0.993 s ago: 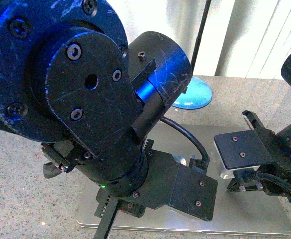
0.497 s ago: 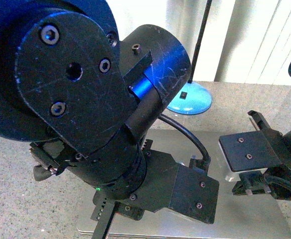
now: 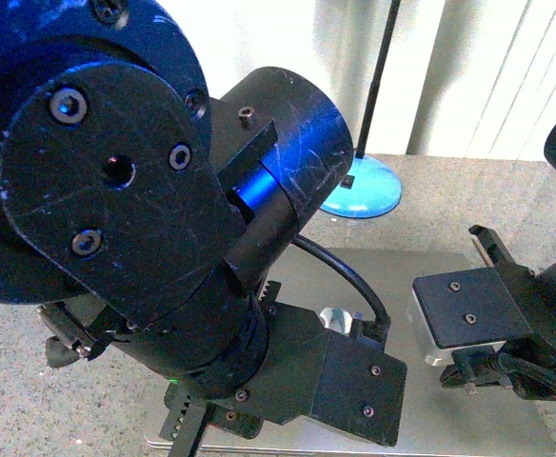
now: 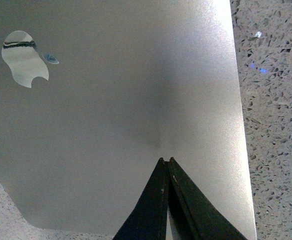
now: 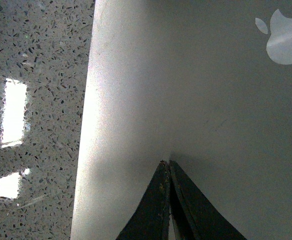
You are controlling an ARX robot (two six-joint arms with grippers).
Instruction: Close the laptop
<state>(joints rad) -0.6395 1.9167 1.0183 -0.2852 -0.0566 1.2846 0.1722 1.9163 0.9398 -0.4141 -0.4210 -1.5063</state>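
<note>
The silver-grey laptop [image 3: 421,286] lies shut and flat on the speckled stone table, lid up. Its shiny apple logo shows in the left wrist view [image 4: 25,57] and in the right wrist view [image 5: 286,37]. My left gripper [image 4: 166,160] is shut, its tips at or just over the lid [image 4: 111,125] near one side edge. My right gripper [image 5: 165,162] is shut, its tips at or just over the lid [image 5: 211,100] near the other side edge. In the front view the left arm [image 3: 164,238] hides much of the laptop; the right arm [image 3: 506,324] hangs over its right part.
A blue lamp base [image 3: 364,190] with a thin black pole [image 3: 383,67] stands on the table behind the laptop. The speckled stone tabletop [image 4: 276,100] runs along both sides of the laptop [image 5: 36,100]. A pale wall and blinds are behind.
The left arm's big joint has shifted left and down in the front view. The right arm has stayed over the laptop's right part with small shifts. The lid stays flat.
</note>
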